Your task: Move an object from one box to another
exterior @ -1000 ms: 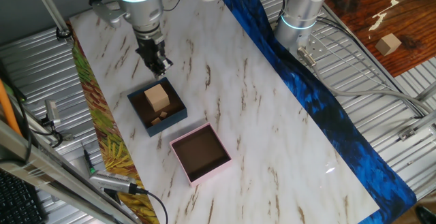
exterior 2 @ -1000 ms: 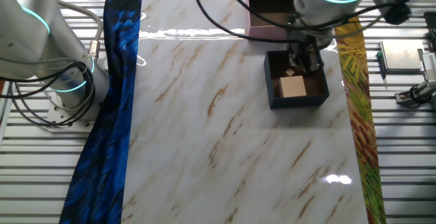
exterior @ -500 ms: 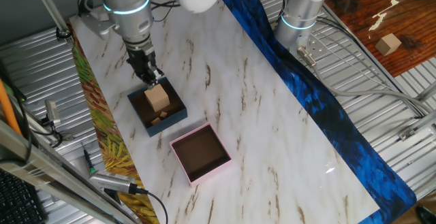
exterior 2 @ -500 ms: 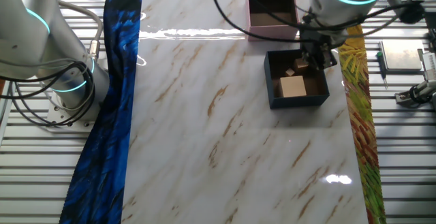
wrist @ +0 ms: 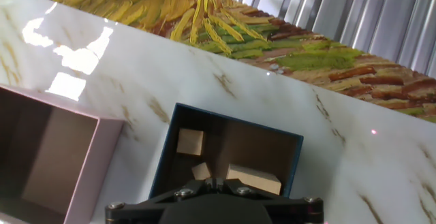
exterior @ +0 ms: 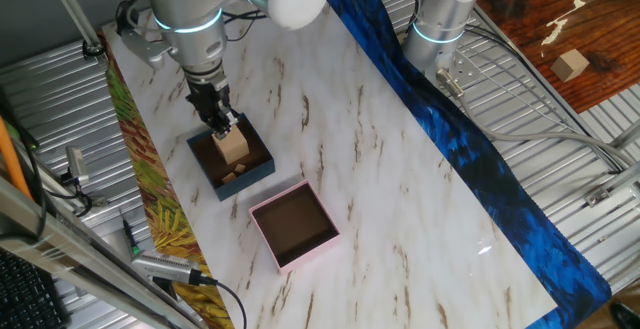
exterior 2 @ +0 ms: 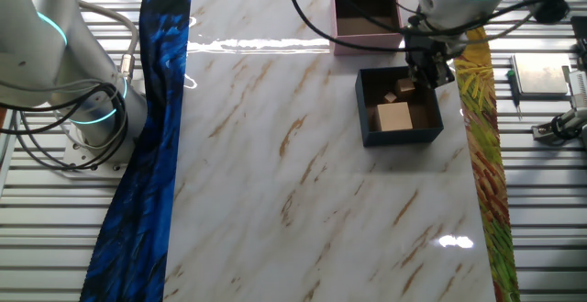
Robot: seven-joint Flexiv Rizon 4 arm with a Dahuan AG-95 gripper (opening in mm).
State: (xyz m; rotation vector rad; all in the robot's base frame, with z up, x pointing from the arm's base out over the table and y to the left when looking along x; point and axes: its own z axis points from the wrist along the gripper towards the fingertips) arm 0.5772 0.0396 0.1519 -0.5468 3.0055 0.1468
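Wooden blocks lie inside the dark navy-blue box (exterior: 231, 159): one large block (exterior: 232, 143) and smaller pieces (exterior: 236, 175) beside it, all on the brown floor. Left of that box, on the marble table (exterior: 380, 179), nothing else of the task is present; the gripper (exterior: 218, 116) hangs over the box's far edge, its tips just above and beside the large block, not visibly touching it. In the other fixed view the gripper (exterior 2: 431, 63) stands over the upper right corner of the navy box (exterior 2: 400, 109), near a small piece (exterior 2: 404, 86), with the large block (exterior 2: 394, 117) nearer the box's middle. The fingers are together; the hand view shows the dark gripper base at the bottom edge above the navy box (wrist: 225, 152). Judged sound practice for this step: choose one block, centre the fingers over it, descend straight, keep clear of the low walls, and close only once both sides are bracketed. Further right lies the pale pink box (exterior: 293, 225), unoccupied, adjacent to the navy box.
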